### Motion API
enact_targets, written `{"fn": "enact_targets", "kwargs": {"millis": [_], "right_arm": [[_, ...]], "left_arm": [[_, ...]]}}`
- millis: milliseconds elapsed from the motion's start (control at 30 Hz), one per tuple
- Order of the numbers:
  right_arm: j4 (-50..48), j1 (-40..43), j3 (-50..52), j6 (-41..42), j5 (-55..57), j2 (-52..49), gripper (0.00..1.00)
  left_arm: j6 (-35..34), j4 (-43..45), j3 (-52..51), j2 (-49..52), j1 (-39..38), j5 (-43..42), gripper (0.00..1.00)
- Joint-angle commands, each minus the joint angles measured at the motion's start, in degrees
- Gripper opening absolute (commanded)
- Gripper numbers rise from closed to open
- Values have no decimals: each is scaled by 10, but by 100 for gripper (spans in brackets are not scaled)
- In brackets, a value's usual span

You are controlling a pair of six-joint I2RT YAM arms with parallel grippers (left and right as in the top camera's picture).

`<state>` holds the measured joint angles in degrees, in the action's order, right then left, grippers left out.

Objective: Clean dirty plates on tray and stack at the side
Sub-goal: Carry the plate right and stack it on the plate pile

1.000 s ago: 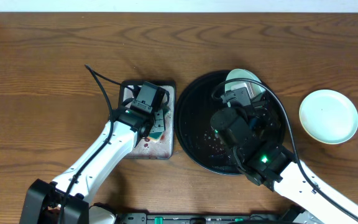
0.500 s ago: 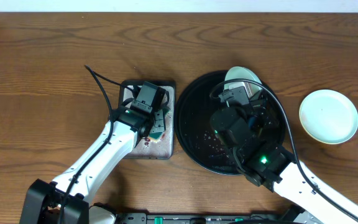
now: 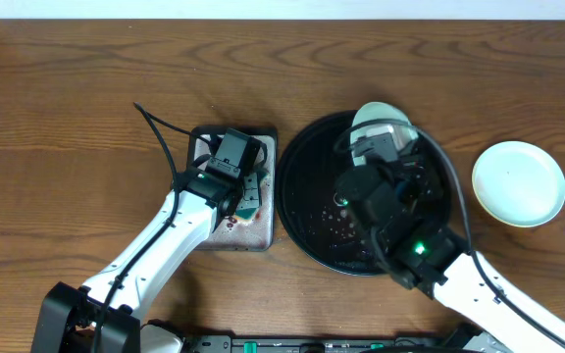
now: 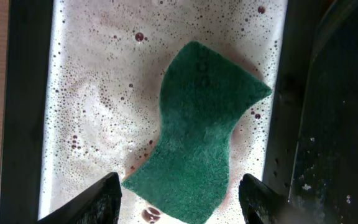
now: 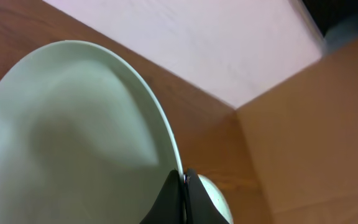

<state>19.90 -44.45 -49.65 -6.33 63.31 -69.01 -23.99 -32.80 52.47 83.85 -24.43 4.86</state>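
Brown wood-grain surface point(image 3: 67, 118), small grey metal tray point(image 3: 253, 237) at 9 o'clock of centre, filled with bubbly, pink-tinged water point(image 4: 98, 93), curled green sponge point(image 4: 197, 130) lying toward its 3 o'clock wall, white strip point(image 3: 282, 9) along the 12 o'clock edge.

I find hardly anything to read. The dark green rectangular scouring sponge point(image 4: 197, 143) bears a faint line of pressed-in letters on its upper part, in the upper middle of the left wrist frame. They are too shallow and blurred for me to make out. No other writing is legible to me.
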Motion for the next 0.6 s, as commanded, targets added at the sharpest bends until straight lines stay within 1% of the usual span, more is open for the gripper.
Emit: {"fn": "enact_targets", "kwargs": {"millis": [0, 133, 233, 267, 400, 433, 567], "right_arm": [[16, 63, -7, 116, -94, 7, 1], [58, 188, -7, 236, -283, 7, 1], [81, 293, -7, 277, -427, 2, 1], [93, 352, -7, 294, -490, -4, 1], [125, 484, -7, 331, -574, -20, 1], [136, 540, -7, 344, -589, -29, 1], [140, 647, -7, 362, -630, -52, 1]], "left_arm": [[-3, -2, -5, 2, 4, 3, 62], [-3, -3, -5, 2, 4, 3, 62], [-3, -4, -5, 2, 4, 3, 62], [-3, -4, -5, 2, 4, 3, 62], [-3, -4, -5, 2, 4, 3, 62], [-3, -4, -5, 2, 4, 3, 62], [-3, -4, -5, 2, 4, 3, 62]]}}
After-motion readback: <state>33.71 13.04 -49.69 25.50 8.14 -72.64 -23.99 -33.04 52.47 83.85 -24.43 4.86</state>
